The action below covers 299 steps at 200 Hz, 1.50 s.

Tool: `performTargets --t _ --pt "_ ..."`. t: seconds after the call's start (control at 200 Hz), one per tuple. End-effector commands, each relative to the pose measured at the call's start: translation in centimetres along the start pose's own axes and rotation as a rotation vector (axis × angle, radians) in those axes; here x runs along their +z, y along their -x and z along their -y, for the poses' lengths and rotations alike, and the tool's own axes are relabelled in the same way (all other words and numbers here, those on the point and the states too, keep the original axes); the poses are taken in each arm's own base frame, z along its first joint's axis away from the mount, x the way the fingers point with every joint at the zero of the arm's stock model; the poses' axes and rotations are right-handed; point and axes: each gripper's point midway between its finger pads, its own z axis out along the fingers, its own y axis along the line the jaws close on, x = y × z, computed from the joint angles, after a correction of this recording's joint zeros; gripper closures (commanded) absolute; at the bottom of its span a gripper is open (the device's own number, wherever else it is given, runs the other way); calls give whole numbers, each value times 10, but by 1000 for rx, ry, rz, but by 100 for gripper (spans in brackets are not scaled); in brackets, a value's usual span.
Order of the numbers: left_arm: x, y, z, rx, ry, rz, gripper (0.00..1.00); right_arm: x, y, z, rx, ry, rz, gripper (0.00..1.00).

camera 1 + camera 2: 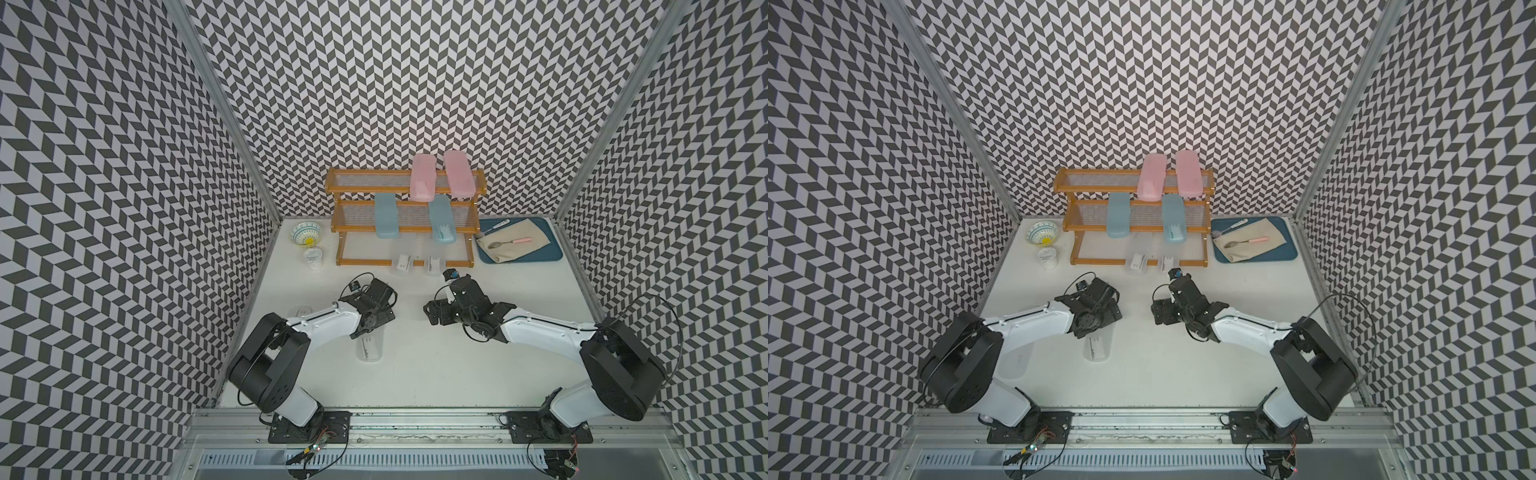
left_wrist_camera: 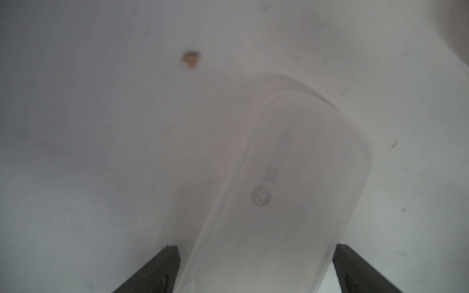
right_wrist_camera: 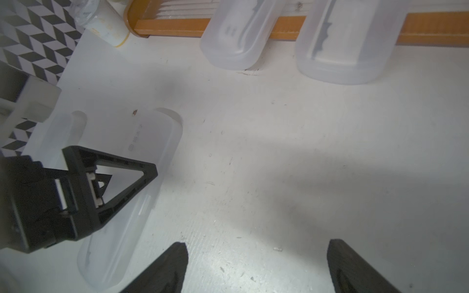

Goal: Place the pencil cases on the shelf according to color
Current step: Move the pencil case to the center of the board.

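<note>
Pencil case (image 2: 291, 190), frosted clear, lying flat on the table (image 2: 101, 126) inside your wide-spread left pincer (image 2: 256, 245): judged light, stiff, slick plastic; you should pinch across its long sides, mid-length.

Pastel cases on an orange-brown wooden stepped shelf (image 1: 365, 191)
Two pink plastic pencil cases (image 1: 422, 178), two teal-blue pencil cases (image 1: 385, 216), a frosted clear pencil case (image 1: 370, 347); white worktop (image 1: 436, 365), blue tray (image 1: 556, 249), black-and-white chevron walls (image 1: 415, 83).

Patterned bowl (image 1: 305, 233) far left on white table (image 1: 415, 374). White cup (image 1: 313, 257) just beside it, nearer. Blue tray (image 1: 555, 247) far right, beige cloth (image 1: 528, 232) over it. Pink-handled spoon (image 1: 509, 242) on cloth. White-handled utensil (image 1: 496, 225) at tray's far edge.
</note>
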Motion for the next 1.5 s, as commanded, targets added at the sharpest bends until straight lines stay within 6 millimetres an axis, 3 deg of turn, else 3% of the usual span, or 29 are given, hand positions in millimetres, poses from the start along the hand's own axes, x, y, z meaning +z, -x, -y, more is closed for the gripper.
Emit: performTargets --t 0.0,0.13,0.23,0.376,0.461,0.586,0.771,0.906,1.047,1.302,1.492 --pt "16 -27 28 27 -45 -105 1 -15 13 15 -1 -56 55 9" --pt "9 -16 50 46 -68 -71 1 -27 13 23 25 -67 69 8" --pt "-7 8 36 37 -22 -4 1 -32 12 19 39 -33 71 7" --pt "-35 46 -22 -61 80 94 1 -27 10 1 38 63 52 7" --pt "-50 64 -65 -154 111 152 1 -22 10 -25 4 182 26 7" --pt "-67 79 -119 -275 140 221 1 -13 14 -53 -33 210 16 6" --pt "-68 75 -176 -423 188 247 1 5 9 -84 -54 250 -21 5" --pt "-62 70 -198 -530 171 246 1 13 7 -111 -88 292 -40 5" --pt "-66 80 -221 -614 159 282 1 21 4 -132 -115 318 -54 5" --pt "-61 92 -261 -730 175 343 1 34 0 -145 -136 333 -82 5" --pt "-45 84 -276 -726 217 278 1 33 2 -144 -145 327 -69 5"
